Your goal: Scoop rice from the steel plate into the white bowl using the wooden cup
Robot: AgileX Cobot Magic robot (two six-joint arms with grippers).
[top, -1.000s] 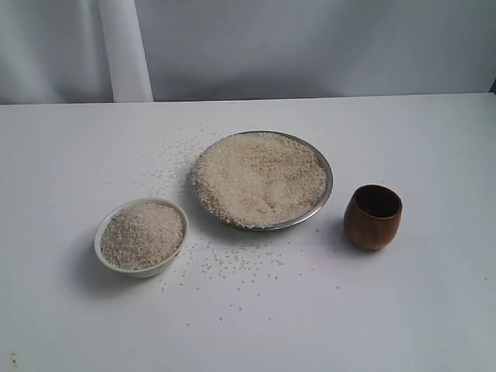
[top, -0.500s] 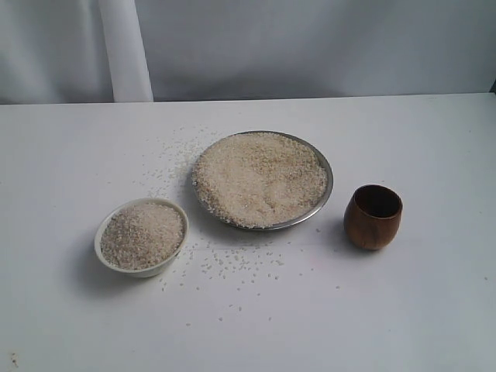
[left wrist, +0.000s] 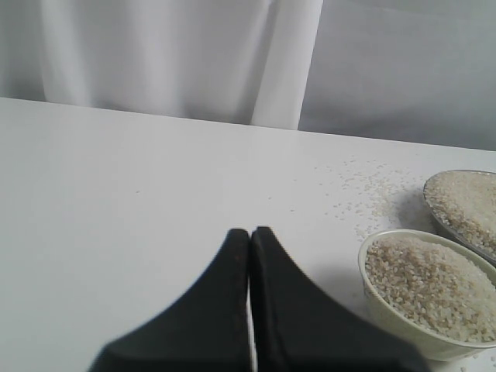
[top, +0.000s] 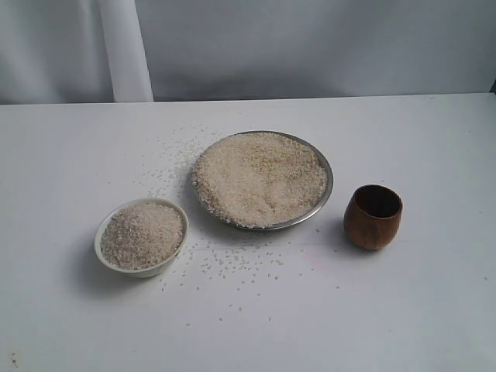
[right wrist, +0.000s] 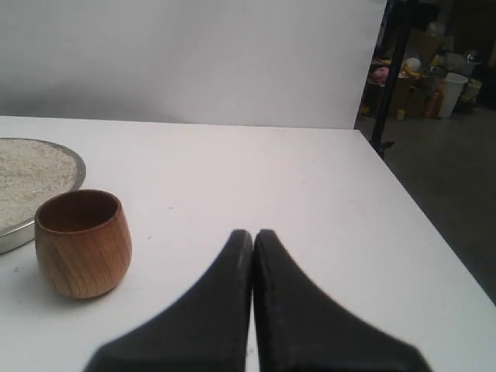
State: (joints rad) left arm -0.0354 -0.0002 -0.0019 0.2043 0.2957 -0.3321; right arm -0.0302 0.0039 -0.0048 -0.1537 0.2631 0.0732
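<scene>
Right gripper (right wrist: pixel 253 235): jaws pressed together, empty; left gripper (left wrist: pixel 249 232) likewise.
Wooden cup (top: pixel 373 217) upright, right of steel plate (top: pixel 328 186), just beside it; right arm nearer; white bowl (top: pixel 100 242) near-left.

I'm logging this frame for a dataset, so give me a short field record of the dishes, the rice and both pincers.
steel plate: mid-table, heaped with rice
white bowl: toward the exterior view's left of the plate, nearer the camera, apart from it, filled with rice
wooden cup: upright, on the plate's other side, not held
loose grains: scattered on table around both dishes
left pincer: shut, empty, bowl nearby
right pincer: shut, empty, cup nearby
</scene>
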